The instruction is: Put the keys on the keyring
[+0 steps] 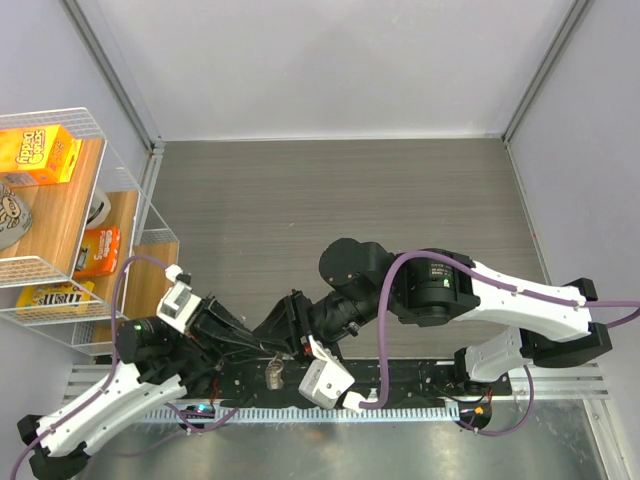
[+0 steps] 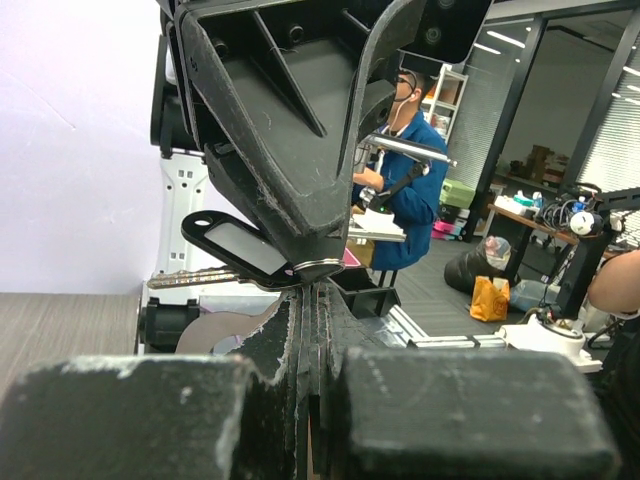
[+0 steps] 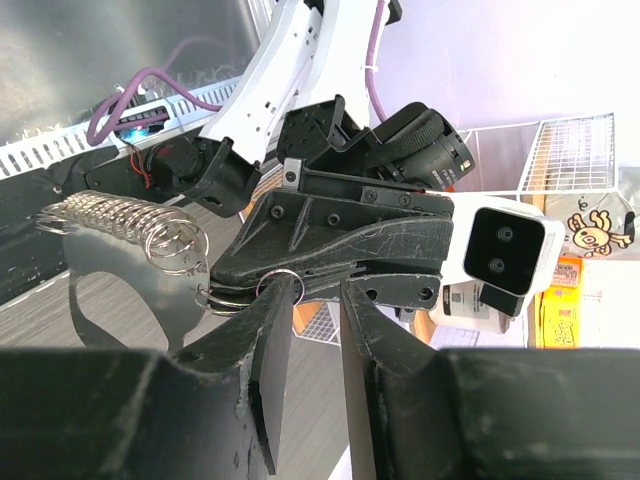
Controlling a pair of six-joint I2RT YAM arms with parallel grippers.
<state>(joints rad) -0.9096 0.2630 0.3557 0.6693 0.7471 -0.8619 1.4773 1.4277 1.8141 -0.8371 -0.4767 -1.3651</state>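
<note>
Pinching the keyring (image 3: 125, 218) left of centre frame, the left fingers (image 3: 330, 245) are pressed together; the right fingers (image 3: 270, 345) stand slightly spread just above; a black-headed key (image 2: 235, 250) hangs beside them.

A robotics lab in an office: white panels (image 1: 330, 60) wall the table (image 1: 350, 200), a wire shelf (image 1: 70, 230) stands left of it, and a man (image 2: 400, 190) works at desks (image 2: 530, 215) beyond it.

Table (image 1: 330, 200): grey wood-grain top, closed in by pale walls at 12, 3 and 9 o'clock. Its centre and far half are bare. A white wire rack (image 1: 130, 200) stands at the 9 o'clock edge. A metal rail (image 1: 560, 375) runs along the 6 o'clock edge.
</note>
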